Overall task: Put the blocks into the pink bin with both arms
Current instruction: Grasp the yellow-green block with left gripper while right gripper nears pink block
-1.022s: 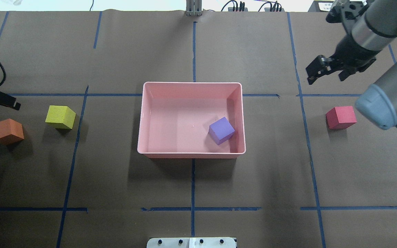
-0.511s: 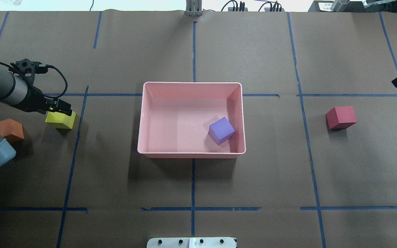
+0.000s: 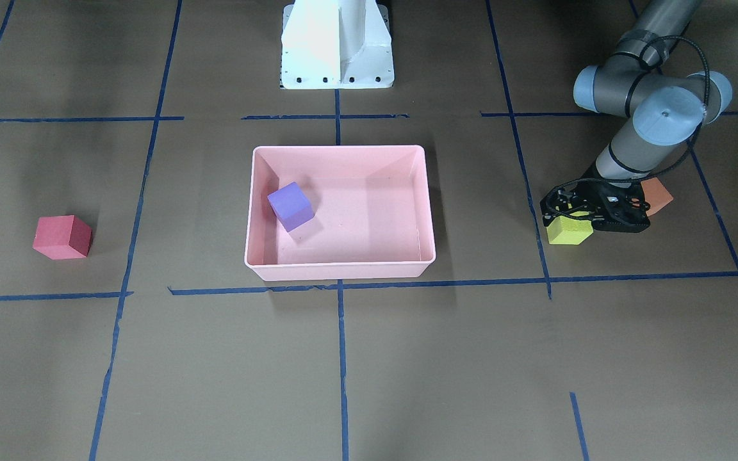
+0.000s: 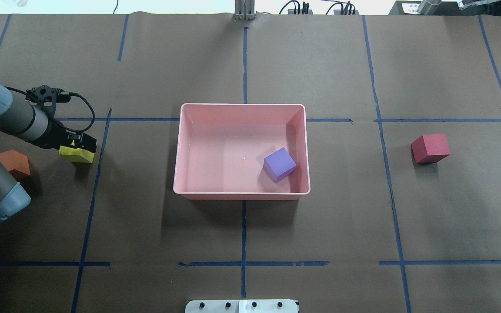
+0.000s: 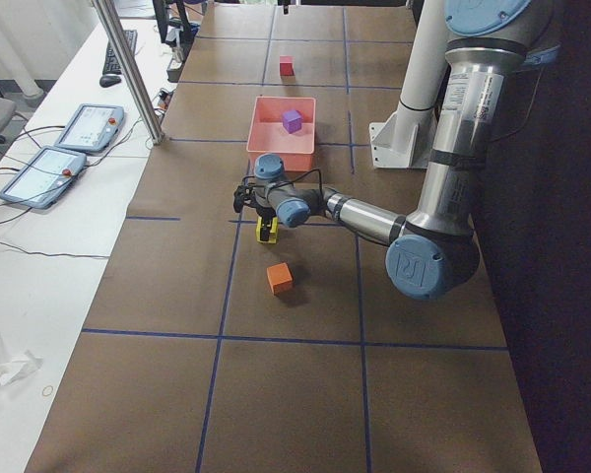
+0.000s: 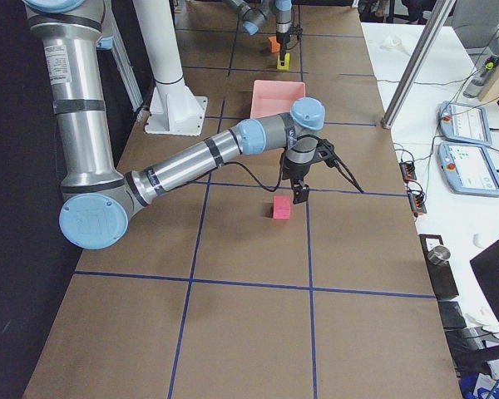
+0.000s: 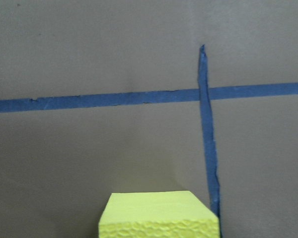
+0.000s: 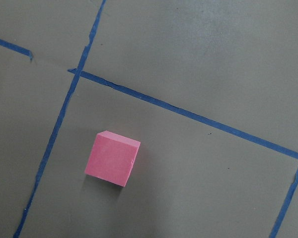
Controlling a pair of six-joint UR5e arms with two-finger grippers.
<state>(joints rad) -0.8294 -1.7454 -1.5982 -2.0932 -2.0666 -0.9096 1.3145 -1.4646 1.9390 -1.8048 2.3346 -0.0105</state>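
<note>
Your left gripper point(image 4: 78, 145) has come down on the yellow-green block point(image 4: 75, 155). A second ago it was still out at the table's edge, and half a second ago it had only reached the block's far side. Now it covers the block's top, but I cannot tell whether the jaws have clamped yet. The block has not left the paper, so I'd judge the grasp is still in progress.

Seen from overhead, the orange block point(image 4: 15, 161) lies at about 9 o'clock from it, untouched. The pink bin point(image 4: 242, 105) lies at 3 o'clock, with the purple block point(image 4: 279, 164) resting at 4 o'clock on its floor.

Your right gripper point(image 6: 299, 195) has swung outward and hangs over the red block point(image 4: 430, 148), at 3 o'clock of the bin. Its jaws are wide open. Three blocks remain outside the bin.
</note>
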